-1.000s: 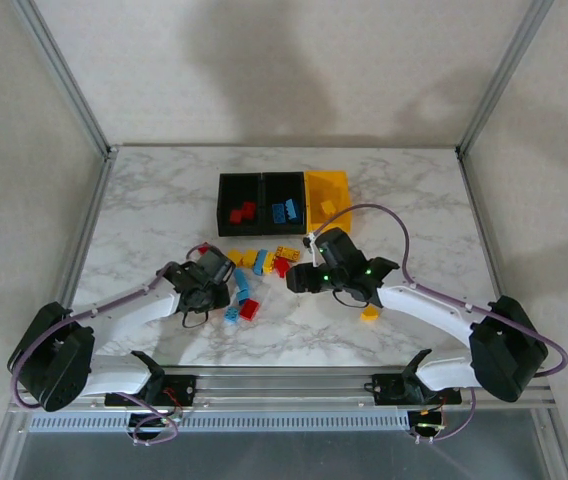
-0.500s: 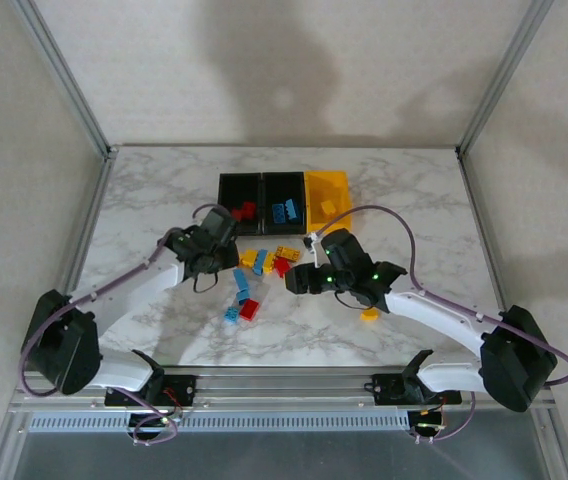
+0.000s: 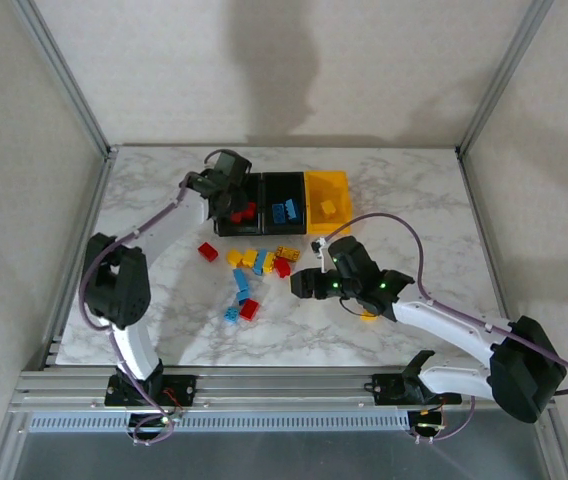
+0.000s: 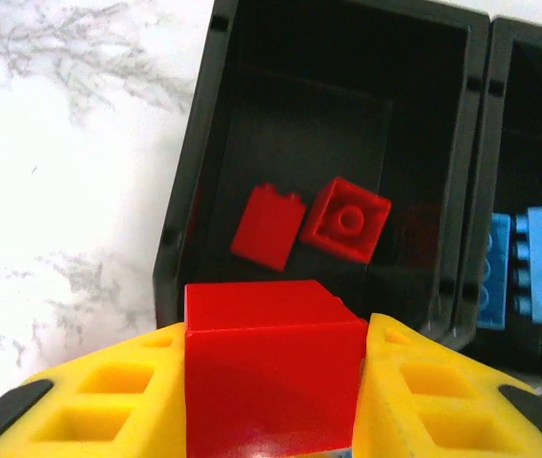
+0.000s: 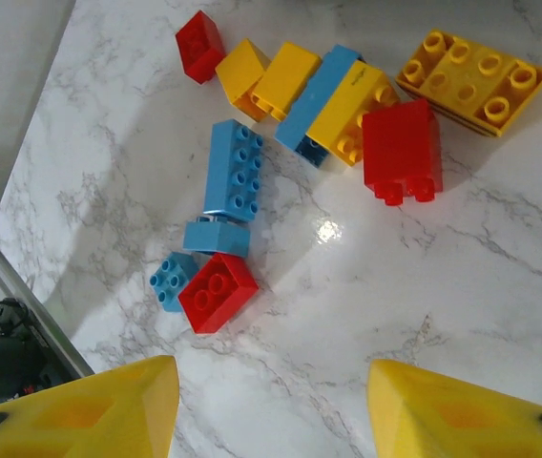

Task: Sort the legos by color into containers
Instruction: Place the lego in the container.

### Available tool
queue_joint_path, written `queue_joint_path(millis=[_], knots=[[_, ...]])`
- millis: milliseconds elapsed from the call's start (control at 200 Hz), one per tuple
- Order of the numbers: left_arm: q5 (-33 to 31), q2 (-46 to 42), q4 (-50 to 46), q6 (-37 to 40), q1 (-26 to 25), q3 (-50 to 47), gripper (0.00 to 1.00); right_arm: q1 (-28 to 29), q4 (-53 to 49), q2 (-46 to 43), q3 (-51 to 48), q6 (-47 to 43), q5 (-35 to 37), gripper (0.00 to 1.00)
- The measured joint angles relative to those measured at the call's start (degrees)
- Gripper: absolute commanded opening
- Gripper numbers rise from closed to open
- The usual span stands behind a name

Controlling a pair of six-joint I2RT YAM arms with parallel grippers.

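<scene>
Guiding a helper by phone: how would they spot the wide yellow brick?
On the marble table, find the loose pile before the row of three bins. At its right end, beside a red brick, lies the wide yellow brick, the only yellow one with eight studs up.

White marbled table [image 3: 414, 200] in my feed, grey metal posts [image 3: 64, 75] at its far corners, slotted rail [image 3: 284, 385] along the near edge, beige wall [image 3: 364, 70] behind
</scene>
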Motion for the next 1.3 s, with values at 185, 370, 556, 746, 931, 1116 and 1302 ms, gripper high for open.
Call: queue_joint_path(millis=[185,370,556,746,931,1116,1302], knots=[[-0.92,8.44,-1.09,1.16,1.05,7.87,0.23,0.09,-0.02,-0.70,-0.24,1.05,1.09,0.54],[-1.77,15.15,-2.84,1.60,1.31,14.84,0.25,0.15,-0.20,-1.70,-0.24,1.38,1.64,0.54],[-2.40,18.14,-3.93,1.77,1.31,17.49,0.26,0.22,-0.85,-2.84,-0.24,2.14,2.60,0.54],[-2.82,19.28,-4.87,1.77,1.31,17.79,0.35,0.22,-1.09,-3.98,-0.31,2.32,3.02,0.54],[-2.84,19.56,-5.22,1.77,1.31,17.81,0.45,0.22,-1.36,-4.22,-0.39,2.34,3.02,0.54],[-2.93,19.56,-5.31,2.01,1.31,17.81,0.57,0.22,-1.57,-4.52,-0.61,2.54,3.02,0.54],[-2.67,19.52,-5.31,2.01,1.31,17.81,0.58,0.24,-1.88,-6.03,-0.63,2.56,3.72,0.54]])
